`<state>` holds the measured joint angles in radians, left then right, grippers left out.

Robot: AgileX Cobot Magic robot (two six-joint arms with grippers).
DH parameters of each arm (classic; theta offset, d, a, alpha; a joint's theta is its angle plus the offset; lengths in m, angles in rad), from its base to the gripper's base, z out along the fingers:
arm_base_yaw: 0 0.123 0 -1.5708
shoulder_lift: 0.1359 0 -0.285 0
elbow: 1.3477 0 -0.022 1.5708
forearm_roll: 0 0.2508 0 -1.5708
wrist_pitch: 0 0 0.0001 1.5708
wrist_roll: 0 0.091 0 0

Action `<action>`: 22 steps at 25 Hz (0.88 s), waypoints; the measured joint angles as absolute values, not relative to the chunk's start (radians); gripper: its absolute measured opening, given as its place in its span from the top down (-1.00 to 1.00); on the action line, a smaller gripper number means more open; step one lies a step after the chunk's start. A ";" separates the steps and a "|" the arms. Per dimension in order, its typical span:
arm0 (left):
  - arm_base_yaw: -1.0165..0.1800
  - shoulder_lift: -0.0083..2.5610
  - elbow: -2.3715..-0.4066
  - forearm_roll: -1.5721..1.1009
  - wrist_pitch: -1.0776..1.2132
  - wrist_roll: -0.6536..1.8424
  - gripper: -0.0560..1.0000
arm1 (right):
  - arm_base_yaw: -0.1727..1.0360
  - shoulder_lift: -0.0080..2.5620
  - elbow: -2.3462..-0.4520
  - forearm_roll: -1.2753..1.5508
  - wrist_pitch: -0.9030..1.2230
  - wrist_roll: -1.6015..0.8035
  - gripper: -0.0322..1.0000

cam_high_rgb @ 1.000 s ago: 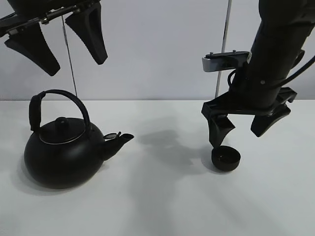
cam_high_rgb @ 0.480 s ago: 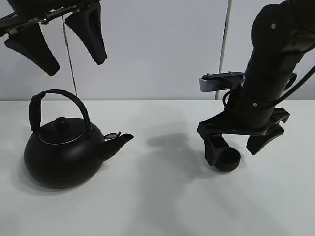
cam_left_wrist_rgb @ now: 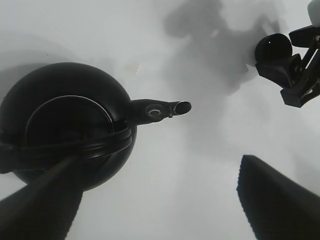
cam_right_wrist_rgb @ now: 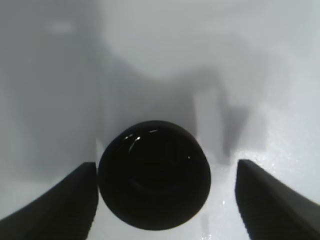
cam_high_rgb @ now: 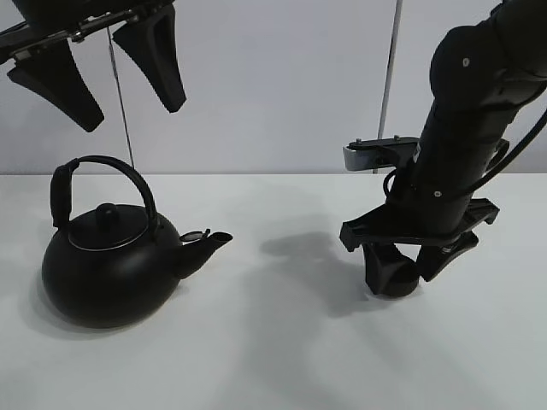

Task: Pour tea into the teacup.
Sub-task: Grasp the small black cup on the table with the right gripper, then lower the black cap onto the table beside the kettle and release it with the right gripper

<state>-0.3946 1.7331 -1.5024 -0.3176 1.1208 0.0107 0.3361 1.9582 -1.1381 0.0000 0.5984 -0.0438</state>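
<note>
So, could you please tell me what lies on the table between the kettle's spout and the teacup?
Only bare table under a shadow lies between spout and teacup, as the left wrist view shows.

Kettle point(cam_high_rgb: 107, 273): matt black body with a faint sheen, a thin bright metal ring around its lid and a paler, metal-looking rim at the spout tip. Teacup point(cam_right_wrist_rgb: 154, 175): smooth matt black, with small glossy glints on its inner wall. Counter point(cam_high_rgb: 273, 359): smooth white surface of low sheen; right gripper point(cam_right_wrist_rgb: 166, 167): dull black jaws, seemingly plastic, with finely ribbed inner faces.
</note>
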 joint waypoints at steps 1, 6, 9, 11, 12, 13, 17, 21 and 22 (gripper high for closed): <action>-0.395 1.733 -1.502 -0.318 1.121 0.011 -0.26 | 0.336 1.961 -1.138 0.000 0.598 -0.037 0.09; -0.395 1.733 -1.502 -0.317 1.121 0.011 -0.26 | 0.336 1.962 -1.152 0.010 0.622 -0.024 0.15; -0.395 1.733 -1.502 -0.317 1.121 0.011 -0.26 | 0.338 1.962 -1.193 0.024 0.657 -0.026 0.15; -0.395 1.733 -1.502 -0.316 1.121 0.011 -0.26 | 0.356 1.962 -1.225 0.025 0.676 -0.031 0.15; -0.395 1.733 -1.502 -0.316 1.121 0.011 -0.26 | 0.371 1.962 -1.239 0.026 0.682 -0.031 0.15; -0.395 1.733 -1.502 -0.316 1.121 0.011 -0.26 | 0.391 1.962 -1.248 0.026 0.686 -0.031 0.15; -0.395 1.733 -1.502 -0.316 1.121 0.011 -0.26 | 0.476 1.967 -1.269 0.033 0.686 -0.031 0.15; -0.395 1.733 -1.502 -0.315 1.121 0.011 -0.26 | 0.542 1.993 -1.271 0.034 0.668 -0.031 0.15; -0.395 1.733 -1.502 -0.315 1.121 0.011 -0.26 | 0.551 2.001 -1.271 0.034 0.659 -0.031 0.15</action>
